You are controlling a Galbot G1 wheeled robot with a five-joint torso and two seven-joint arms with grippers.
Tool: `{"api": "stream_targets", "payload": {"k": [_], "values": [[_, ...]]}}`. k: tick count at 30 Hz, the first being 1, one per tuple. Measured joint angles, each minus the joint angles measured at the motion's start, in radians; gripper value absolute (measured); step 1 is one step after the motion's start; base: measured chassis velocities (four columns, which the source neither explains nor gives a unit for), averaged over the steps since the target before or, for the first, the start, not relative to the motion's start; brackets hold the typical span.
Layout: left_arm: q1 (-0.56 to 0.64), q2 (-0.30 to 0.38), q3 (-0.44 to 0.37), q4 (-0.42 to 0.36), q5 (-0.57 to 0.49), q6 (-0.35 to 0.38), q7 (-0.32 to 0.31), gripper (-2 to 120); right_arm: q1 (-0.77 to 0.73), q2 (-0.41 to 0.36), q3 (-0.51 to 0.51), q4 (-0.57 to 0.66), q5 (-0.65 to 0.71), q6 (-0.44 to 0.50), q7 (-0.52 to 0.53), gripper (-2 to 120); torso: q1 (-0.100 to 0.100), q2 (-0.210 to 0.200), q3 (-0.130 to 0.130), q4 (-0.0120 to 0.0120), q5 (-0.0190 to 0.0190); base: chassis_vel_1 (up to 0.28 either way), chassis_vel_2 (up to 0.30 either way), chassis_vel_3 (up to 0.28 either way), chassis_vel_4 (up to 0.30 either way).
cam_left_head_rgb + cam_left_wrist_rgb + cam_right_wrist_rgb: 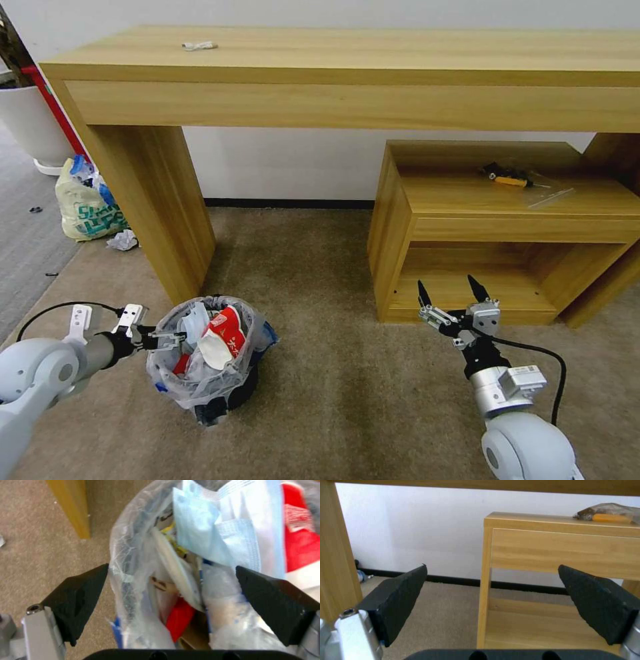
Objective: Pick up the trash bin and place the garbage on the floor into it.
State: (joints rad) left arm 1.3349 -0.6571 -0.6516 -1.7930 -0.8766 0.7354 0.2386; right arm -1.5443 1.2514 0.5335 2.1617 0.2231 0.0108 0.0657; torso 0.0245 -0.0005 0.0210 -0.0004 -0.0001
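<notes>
The trash bin (220,395), black with a clear crinkly liner, stands on the carpet by the table leg. It is stuffed with garbage: a red carton (229,331), white pieces and blue face masks (213,530). My left gripper (175,339) is at the bin's left rim. In the left wrist view it (172,566) is open, with the liner's edge (133,555) and some litter between its fingers. My right gripper (446,281) hangs open and empty above the carpet, in front of the low shelf. A crumpled tissue (123,240) lies on the floor at the far left.
A long wooden table (347,60) spans the back, its leg (157,200) just behind the bin. A low wooden shelf (493,227) with a bagged screwdriver (510,179) stands on the right. A yellowish shopping bag (87,207) and a white planter (30,123) sit at the far left.
</notes>
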Motion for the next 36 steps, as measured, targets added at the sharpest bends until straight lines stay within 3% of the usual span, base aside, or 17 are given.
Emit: {"api": "stream_targets", "payload": {"k": [9,25,28,31,32,36], "values": [[0.026,0.022,-0.049,-0.038,-0.013,0.000,0.015,100,0.002,0.004,-0.003,0.000,0.000,0.000,0.001,100,0.000,0.000,0.000,0.0000,0.0001,0.000,0.000,0.000,0.000],[0.136,0.008,-0.231,-0.114,-0.037,0.000,0.057,100,0.001,-0.009,-0.002,0.021,0.018,-0.013,0.006,100,0.000,0.000,0.000,0.0001,0.0001,0.000,0.000,0.000,0.000],[0.145,-0.032,-0.265,-0.140,-0.048,0.000,0.010,100,-0.003,-0.021,0.000,0.025,0.029,-0.021,0.014,100,0.000,0.000,0.000,0.0000,0.0001,0.000,0.000,0.000,0.000],[0.157,-0.106,-0.284,-0.180,-0.102,-0.003,-0.113,100,-0.008,-0.039,0.007,0.024,0.042,-0.025,0.018,100,0.000,0.000,0.000,0.0000,-0.0001,0.000,0.000,0.000,0.000],[0.157,-0.106,-0.284,-0.180,-0.102,-0.003,-0.113,100,-0.008,-0.039,0.007,0.024,0.042,-0.025,0.018,100,0.000,0.000,0.000,0.0000,-0.0001,0.000,0.000,0.000,0.000],[0.179,-0.194,-0.290,-0.211,-0.109,-0.082,-0.181,100,-0.009,-0.049,0.011,0.021,0.054,-0.032,0.020,100,0.000,0.000,0.000,0.0000,-0.0001,0.000,0.000,0.000,0.000]]}}
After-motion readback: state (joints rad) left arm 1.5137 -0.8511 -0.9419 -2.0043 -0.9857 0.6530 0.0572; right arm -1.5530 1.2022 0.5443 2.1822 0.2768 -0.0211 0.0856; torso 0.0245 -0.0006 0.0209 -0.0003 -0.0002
